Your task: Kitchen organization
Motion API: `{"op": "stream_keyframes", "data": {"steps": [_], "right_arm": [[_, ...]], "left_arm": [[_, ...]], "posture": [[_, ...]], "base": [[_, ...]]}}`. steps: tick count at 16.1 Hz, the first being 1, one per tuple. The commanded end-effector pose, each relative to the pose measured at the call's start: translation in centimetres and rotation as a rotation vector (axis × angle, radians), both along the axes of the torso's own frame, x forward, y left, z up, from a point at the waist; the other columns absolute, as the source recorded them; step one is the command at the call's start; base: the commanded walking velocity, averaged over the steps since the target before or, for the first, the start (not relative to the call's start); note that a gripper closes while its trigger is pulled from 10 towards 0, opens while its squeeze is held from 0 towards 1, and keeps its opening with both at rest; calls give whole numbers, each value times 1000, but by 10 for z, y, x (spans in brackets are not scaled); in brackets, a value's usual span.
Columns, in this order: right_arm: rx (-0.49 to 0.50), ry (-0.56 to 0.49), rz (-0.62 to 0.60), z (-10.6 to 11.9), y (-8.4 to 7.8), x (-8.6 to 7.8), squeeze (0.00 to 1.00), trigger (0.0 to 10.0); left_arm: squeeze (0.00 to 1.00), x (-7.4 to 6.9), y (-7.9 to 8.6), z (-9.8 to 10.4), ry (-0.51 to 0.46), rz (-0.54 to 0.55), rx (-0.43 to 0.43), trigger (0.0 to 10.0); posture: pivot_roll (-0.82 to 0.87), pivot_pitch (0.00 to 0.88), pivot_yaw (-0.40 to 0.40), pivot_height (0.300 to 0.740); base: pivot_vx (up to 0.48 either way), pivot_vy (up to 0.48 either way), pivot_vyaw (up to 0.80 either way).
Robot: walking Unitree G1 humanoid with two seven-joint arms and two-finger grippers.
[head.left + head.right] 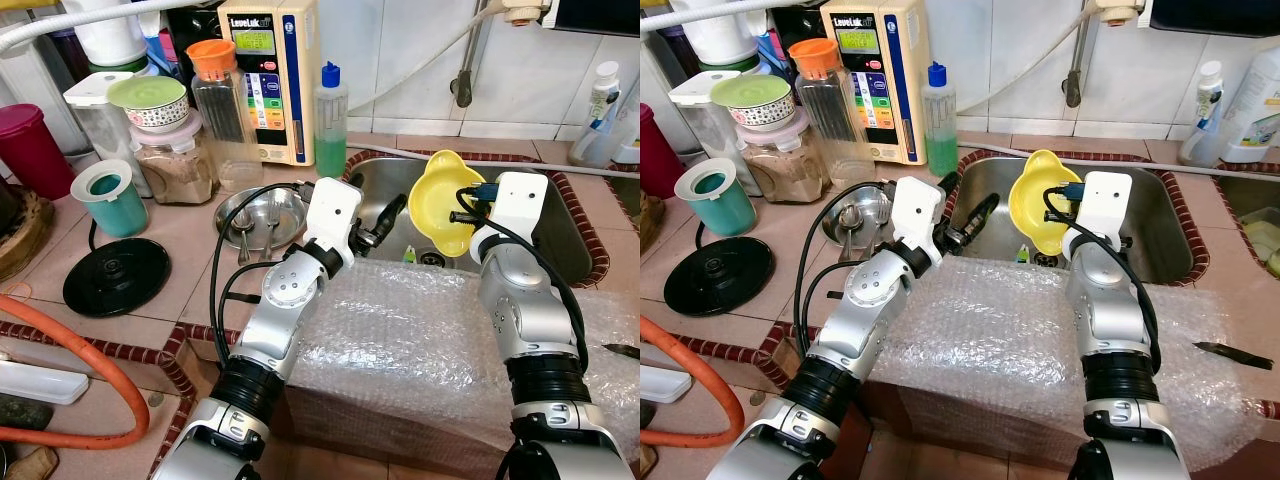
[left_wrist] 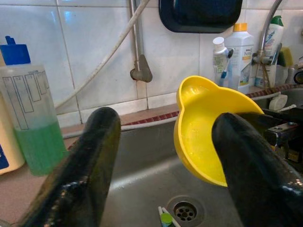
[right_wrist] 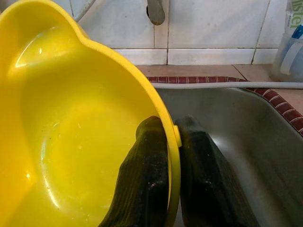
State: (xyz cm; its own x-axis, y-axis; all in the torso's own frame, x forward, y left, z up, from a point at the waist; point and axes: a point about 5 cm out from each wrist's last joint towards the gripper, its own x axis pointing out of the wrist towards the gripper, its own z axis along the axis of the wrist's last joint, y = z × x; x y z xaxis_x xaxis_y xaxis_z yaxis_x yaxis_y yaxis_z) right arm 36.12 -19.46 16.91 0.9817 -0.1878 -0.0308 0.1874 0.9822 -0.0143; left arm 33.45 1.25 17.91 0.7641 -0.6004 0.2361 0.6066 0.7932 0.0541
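Right wrist view shows the yellow bowl [image 3: 80, 127] pinched at its rim between the two black fingers [image 3: 147, 184] of the right gripper [image 3: 171, 137]. The bowl hangs tipped on its side over the sink [image 1: 560, 250], above the drain [image 2: 184, 211]. The left gripper [image 1: 385, 222] waits near the sink's edge with its fingers spread and nothing in them. I think the bowl is being carried out of the sink. Next it needs a free spot on the counter [image 1: 190, 250], near the jars [image 1: 175, 160].

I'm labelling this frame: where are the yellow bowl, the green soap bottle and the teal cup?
yellow bowl [image 1: 437, 200], left eye view, inner wall.
green soap bottle [image 1: 331, 140], left eye view, body.
teal cup [image 1: 110, 205], left eye view, side wall.
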Motion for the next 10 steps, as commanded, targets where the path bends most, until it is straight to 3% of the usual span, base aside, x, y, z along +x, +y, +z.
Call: {"op": "stream_keyframes", "data": {"steps": [1,2,3,7,10], "right_arm": [[-12,-17,-9,4,1,3,0,0],[-216,-61,-75,2,-23,16,0,0],[-295,-101,-88,4,-33,17,0,0],[-330,-209,-121,20,-40,8,0,0],[-355,-224,-124,13,-44,10,0,0]], "left_arm": [[1000,-2,-2,1,10,-29,-7,10000],[1000,-12,21,-31,146,-90,104,10000],[1000,-17,30,-41,192,-106,127,10000],[1000,-13,30,-25,125,-72,36,10000],[1000,-17,27,-25,145,-112,58,10000]], "posture": [[-73,0,96,740],[0,0,99,740],[-2,0,99,740],[-15,0,97,740],[-19,0,97,740]], "base": [[0,0,0],[0,0,0],[0,0,0],[0,0,0],[0,0,0]]}}
